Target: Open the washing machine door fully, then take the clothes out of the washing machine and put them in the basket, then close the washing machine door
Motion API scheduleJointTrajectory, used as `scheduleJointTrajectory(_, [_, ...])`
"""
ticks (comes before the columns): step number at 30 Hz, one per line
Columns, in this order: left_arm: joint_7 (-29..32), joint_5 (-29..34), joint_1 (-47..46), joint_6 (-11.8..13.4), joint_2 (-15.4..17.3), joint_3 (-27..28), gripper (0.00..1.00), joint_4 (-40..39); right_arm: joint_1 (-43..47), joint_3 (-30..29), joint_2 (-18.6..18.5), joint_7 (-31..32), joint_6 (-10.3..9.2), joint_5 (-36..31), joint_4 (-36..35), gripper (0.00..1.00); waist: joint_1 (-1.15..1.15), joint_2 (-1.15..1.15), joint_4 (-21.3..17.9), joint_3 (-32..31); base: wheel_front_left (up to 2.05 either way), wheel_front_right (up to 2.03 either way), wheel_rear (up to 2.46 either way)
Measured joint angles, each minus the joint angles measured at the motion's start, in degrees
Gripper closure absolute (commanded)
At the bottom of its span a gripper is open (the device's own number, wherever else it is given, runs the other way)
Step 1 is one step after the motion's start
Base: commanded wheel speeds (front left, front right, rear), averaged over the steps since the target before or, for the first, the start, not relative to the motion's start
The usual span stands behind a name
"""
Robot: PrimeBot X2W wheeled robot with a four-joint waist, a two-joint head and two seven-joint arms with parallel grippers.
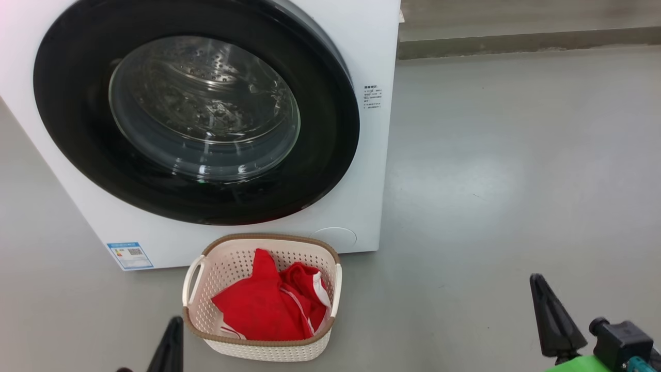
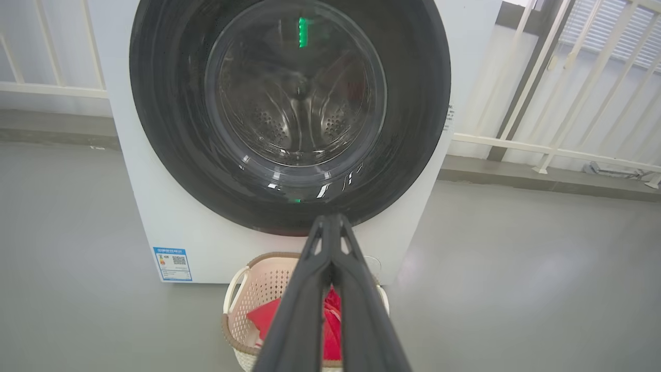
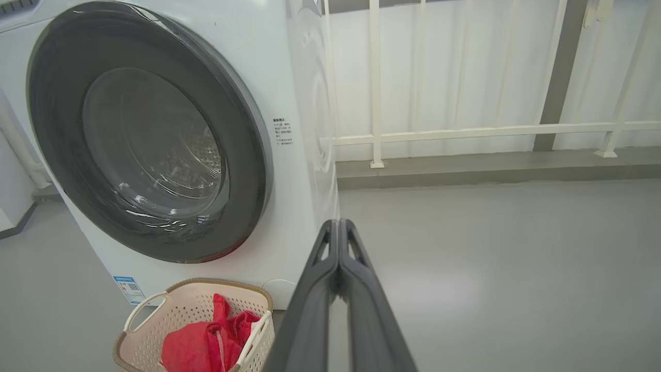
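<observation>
Clothes (image 1: 263,305) in bright red with thin white stripes lie heaped in the cream basket (image 1: 206,268), which stands on the grey floor (image 1: 516,181) just in front of the white washing machine (image 1: 372,51). The left gripper (image 2: 330,221) is clenched, its two dark fingers pressed together tip to tip; the basket sits directly beneath and just beyond those tips. Straight ahead of it, the washing machine door (image 2: 170,129) lies shut against the machine's front, with the steel drum visible through the glass. The right gripper (image 3: 338,225) is likewise clenched tight, with the basket low and to its left, well apart from it, and the door ahead and to its left. Beyond its tips runs a white railing (image 3: 465,133). A small blue label (image 1: 130,254) marks the machine's lower corner, left of the basket.
</observation>
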Motion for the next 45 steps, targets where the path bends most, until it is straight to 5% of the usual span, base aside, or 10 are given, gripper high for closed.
scheduleJointTrajectory(45, [7.10, -25.91, -1.59, -0.10, -0.89, 1.40, 1.00, 2.46, -1.76, -0.37, -0.16, 7.14, -0.01, 27.31, 2.83, 1.00, 0.00, 0.00, 0.80, 1.22, 0.00, 0.00, 0.00])
